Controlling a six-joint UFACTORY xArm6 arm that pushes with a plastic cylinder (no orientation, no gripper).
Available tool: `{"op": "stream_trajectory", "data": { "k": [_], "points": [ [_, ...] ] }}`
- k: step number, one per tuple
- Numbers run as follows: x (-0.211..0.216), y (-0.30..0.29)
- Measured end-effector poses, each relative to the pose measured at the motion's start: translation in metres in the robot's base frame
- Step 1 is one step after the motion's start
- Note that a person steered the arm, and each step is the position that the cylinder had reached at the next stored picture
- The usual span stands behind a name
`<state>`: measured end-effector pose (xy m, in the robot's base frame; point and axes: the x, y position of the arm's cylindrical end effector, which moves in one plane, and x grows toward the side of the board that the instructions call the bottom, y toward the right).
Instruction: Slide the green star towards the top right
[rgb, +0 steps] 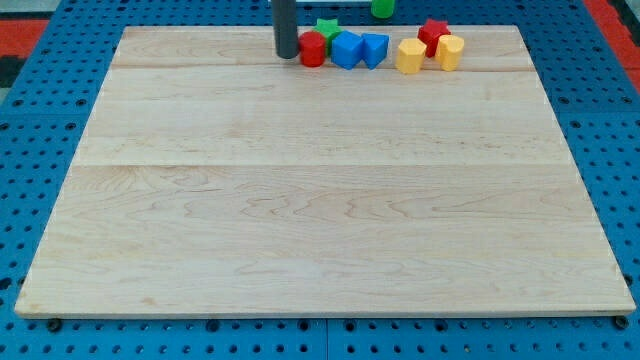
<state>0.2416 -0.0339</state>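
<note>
Pincer: the arm carries none, so no open or closed state shows; it ends in a straight dark rod.
My tip (287, 56): rests on the tabletop near the view's top edge, just left of the red block and touching it or nearly so (I cannot tell which).
Red block (313, 49): a rounded piece, first in a row running toward the view's right, a small gap away from the blue block beside it.
Green star (327, 27): sits behind the red block and the first blue block, toward the view's top, partly hidden by them; it is up and to the right of my tip.
Blue block (346, 49): a chunky piece right of the red one, in front of the star.
Blue triangle (374, 49): just right of the blue block, touching it.
Yellow block (409, 56): a little apart from the blue triangle, further right.
Red star (434, 34): behind and between the two yellow pieces.
Yellow cylinder (450, 51): the row's right end, close to the red star.
Green block (382, 8): beyond the board's top edge (only partly in frame), up and right of the green star.
Tabletop (320, 220): pale wooden board on a blue perforated surface.
</note>
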Motion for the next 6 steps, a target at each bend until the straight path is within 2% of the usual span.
{"op": "stream_trajectory", "data": {
  "k": [2, 3, 4, 5, 6],
  "points": [
    [-0.003, 0.056],
    [-0.003, 0.011],
    [-0.016, 0.003],
    [-0.047, 0.02],
    [-0.049, 0.03]
  ]
}}
